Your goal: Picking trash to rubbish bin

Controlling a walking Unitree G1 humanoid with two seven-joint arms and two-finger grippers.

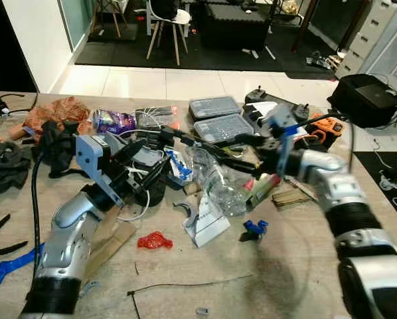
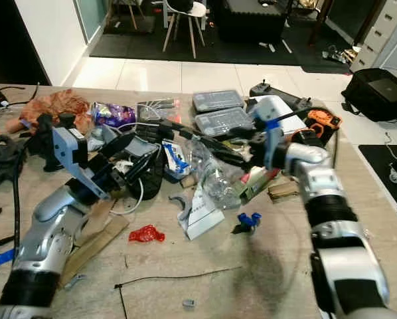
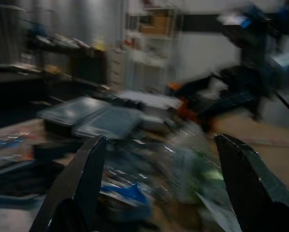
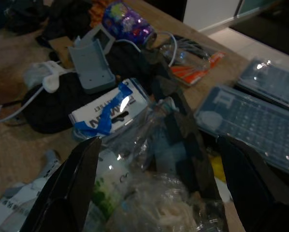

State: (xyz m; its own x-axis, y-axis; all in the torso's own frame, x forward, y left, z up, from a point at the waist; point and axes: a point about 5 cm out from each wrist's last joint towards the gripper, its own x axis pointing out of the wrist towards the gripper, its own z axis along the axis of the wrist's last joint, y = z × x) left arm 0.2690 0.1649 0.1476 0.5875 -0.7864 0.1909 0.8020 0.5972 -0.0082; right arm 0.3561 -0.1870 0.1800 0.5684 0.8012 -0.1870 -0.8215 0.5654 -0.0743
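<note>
A crushed clear plastic bottle (image 1: 220, 185) lies in the middle of the cluttered wooden table (image 1: 285, 279). Around it are a white paper carton (image 1: 205, 224), a red scrap (image 1: 154, 240), a blue scrap (image 1: 253, 228) and a white packet with blue tape (image 4: 108, 113). My right gripper (image 1: 198, 147) reaches in from the right and hovers open just above the bottle (image 4: 144, 193). From the lower left, my left gripper (image 1: 155, 159) comes in open beside a black pouch, pointing at the same pile. The left wrist view is blurred, with the fingers (image 3: 86, 174) wide apart.
Two grey plastic cases (image 1: 223, 126) lie behind the pile. A purple drink can (image 1: 114, 121) and crumpled orange paper (image 1: 59, 113) sit at the back left. A black bag (image 1: 368, 100) stands at the right corner. A black cable tie (image 1: 185, 283) lies near the front edge.
</note>
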